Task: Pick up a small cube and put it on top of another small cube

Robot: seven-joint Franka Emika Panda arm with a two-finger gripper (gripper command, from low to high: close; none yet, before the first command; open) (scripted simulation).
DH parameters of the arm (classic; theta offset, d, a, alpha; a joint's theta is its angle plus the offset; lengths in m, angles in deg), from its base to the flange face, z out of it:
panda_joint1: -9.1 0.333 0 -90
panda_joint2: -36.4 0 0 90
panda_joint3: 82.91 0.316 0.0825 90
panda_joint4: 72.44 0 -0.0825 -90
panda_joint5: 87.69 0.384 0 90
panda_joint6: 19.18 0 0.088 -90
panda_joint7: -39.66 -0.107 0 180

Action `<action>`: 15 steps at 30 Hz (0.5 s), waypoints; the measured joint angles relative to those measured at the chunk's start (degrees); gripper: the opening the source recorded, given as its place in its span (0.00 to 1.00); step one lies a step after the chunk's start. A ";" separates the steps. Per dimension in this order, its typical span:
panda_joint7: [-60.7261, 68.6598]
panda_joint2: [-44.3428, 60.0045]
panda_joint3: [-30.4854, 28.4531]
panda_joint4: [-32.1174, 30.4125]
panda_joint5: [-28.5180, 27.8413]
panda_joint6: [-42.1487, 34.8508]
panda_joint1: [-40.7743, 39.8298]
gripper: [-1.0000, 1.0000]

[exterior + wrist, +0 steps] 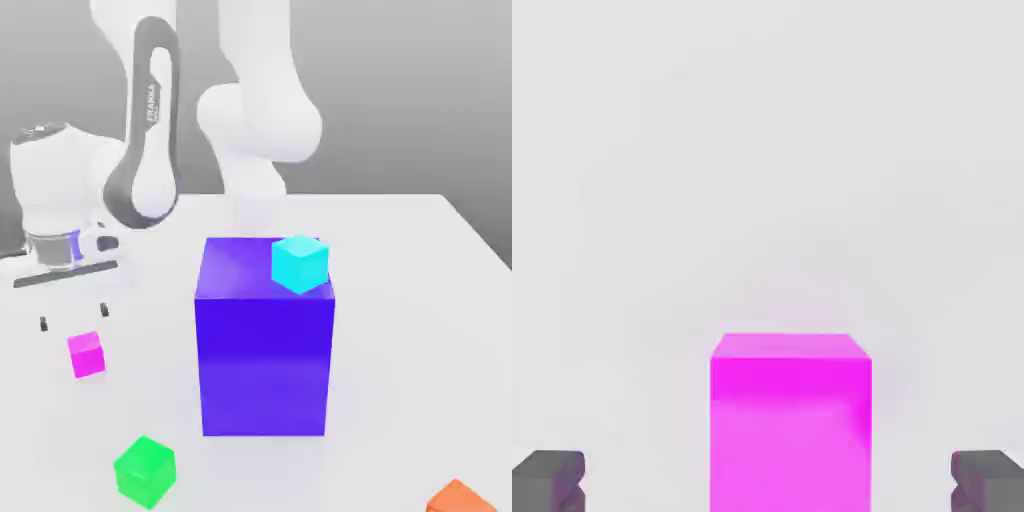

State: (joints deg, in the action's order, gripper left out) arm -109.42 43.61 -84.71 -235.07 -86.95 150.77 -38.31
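The small magenta-pink cube [87, 355] rests on the white table at the exterior view's left. My gripper [73, 317] hovers just above and slightly behind it, open, its two dark fingertips [43, 324] spread wide. In the hand view the pink cube [790, 420] stands between the two grey fingertips [549, 478], which are apart from it on both sides. A small cyan cube [300, 263] sits on top of the big blue-violet block [264, 350]. A small green cube [145, 470] lies on the table near the front.
The tall blue-violet block stands mid-table, to the exterior view's right of my gripper. An orange cube [458, 497] peeks in at the front right corner. The arm's white base [255, 150] rises behind the block.
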 joint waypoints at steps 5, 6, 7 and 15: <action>0.28 8.10 1.28 1.43 0.63 6.57 -1.04 0.00; 0.28 8.10 1.28 1.43 0.64 6.59 -1.04 0.00; 0.29 8.10 1.28 1.43 0.64 6.62 -1.04 0.00; -0.20 1.63 0.49 0.25 -0.10 1.43 -0.46 0.00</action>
State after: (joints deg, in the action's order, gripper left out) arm -109.62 45.24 -84.21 -234.82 -87.05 152.21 -38.77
